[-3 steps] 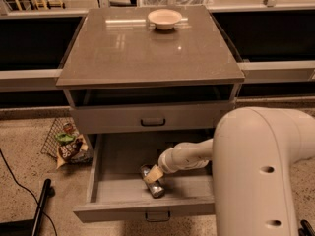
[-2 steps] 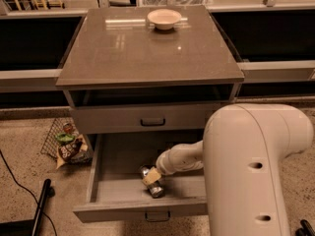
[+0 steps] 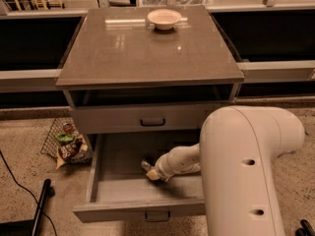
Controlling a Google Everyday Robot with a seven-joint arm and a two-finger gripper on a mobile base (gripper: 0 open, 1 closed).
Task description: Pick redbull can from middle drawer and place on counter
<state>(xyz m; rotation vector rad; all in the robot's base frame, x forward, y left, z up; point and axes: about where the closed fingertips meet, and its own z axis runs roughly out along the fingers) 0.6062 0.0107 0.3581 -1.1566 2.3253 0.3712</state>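
1. Elbow housing point(image 3: 246, 166) has swung further left since the earlier frame. The gripper point(image 3: 152, 172) is still down inside the open middle drawer point(image 3: 118, 193), right at the redbull can point(image 3: 146, 164). The can sits mid-drawer and has visibly shifted.
2. Grip state: can't tell, the wrist blocks the view. The can's orientation is also unclear.
3. Risk: the can is slim and round, so an off-centre pinch could let it roll or squirt away across the drawer floor.
4. Risk: the upper drawer point(image 3: 123, 119) and the lip of the counter point(image 3: 142, 48) overhang the drawer. Lifting without first pulling back could clip the can and knock it loose.
5. Risk: the counter is glossy and a tilted set-down could tip the can. Place it well apart from the bowl point(image 3: 164, 18).
6. Writing: nothing legible on the can. The packets in the floor basket point(image 3: 66, 141) are unreadable.
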